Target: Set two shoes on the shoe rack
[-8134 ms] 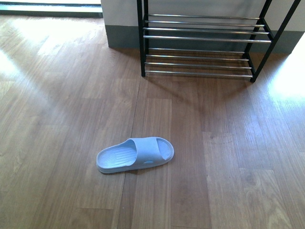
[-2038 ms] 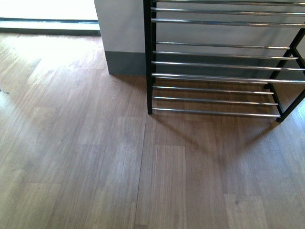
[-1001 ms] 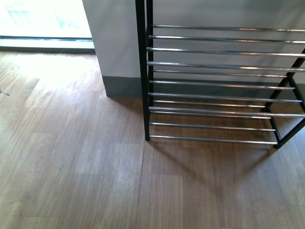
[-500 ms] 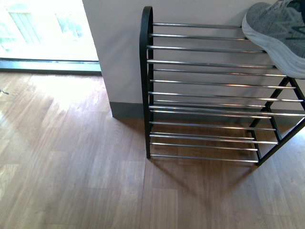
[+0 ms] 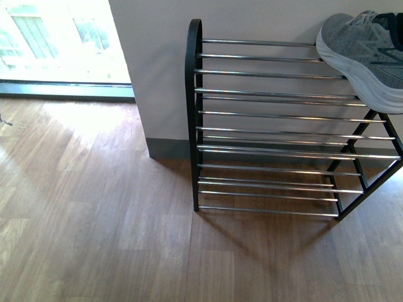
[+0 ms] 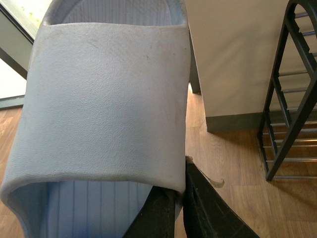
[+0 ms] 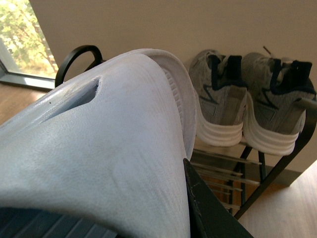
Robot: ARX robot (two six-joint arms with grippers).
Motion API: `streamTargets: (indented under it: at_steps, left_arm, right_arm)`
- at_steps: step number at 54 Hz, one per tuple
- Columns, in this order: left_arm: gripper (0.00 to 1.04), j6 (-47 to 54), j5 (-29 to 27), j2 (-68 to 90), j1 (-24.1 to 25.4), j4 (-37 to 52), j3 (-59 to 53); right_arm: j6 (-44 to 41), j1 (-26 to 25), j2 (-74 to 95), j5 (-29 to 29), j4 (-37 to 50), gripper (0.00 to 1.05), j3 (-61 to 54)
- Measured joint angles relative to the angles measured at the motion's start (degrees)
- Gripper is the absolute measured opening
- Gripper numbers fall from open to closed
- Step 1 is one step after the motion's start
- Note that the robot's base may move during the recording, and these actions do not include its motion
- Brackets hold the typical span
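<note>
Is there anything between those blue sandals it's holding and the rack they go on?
Nothing visible between the left slide or right slide and the rack. Two sneakers fill its top tier's right end; the rest in view is bare.

No legible text, label or number anywhere.

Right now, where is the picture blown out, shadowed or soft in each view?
Front view: window overexposed, glare on the floor, shoe rack casting a shadow forward. Left wrist view: pale blue slide sandal fills the frame, evenly lit. Right wrist view: second slide sandal close and soft; grey sneakers sharp.
</note>
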Motion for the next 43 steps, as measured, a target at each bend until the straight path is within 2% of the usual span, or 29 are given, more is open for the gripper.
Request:
streamTargets:
  at_steps: [10, 17, 25, 31, 38, 43]
  left_arm:
    - [0.02, 0.0, 0.0, 0.0, 0.0, 0.0, 0.0]
    - [0.02, 0.0, 0.0, 0.0, 0.0, 0.0, 0.0]
    - [0.02, 0.0, 0.0, 0.0, 0.0, 0.0, 0.0]
    - [0.02, 0.0, 0.0, 0.0, 0.0, 0.0, 0.0]
    - [0.02, 0.0, 0.0, 0.0, 0.0, 0.0, 0.0]
    - [0.02, 0.0, 0.0, 0.0, 0.0, 0.0, 0.0]
  right_arm:
    - [-1.4, 15.5, 9.9, 14.4, 2.3, 0.02, 8.6]
    - [-7.8, 24.4, 20.3, 24.7, 10.0, 0.02, 14.3]
    - [-8.0, 30.4, 30.4, 30.7, 10.7, 0.02, 21.0]
    - [-6.6, 34.8, 38.1, 38.3, 11.8, 0.02, 26.8]
    - [-9.8, 38.3, 46.1, 44.2, 18.8, 0.02, 32.1]
    - [-14.8, 39.5, 50.8, 45.5, 25.6, 0.02, 33.8]
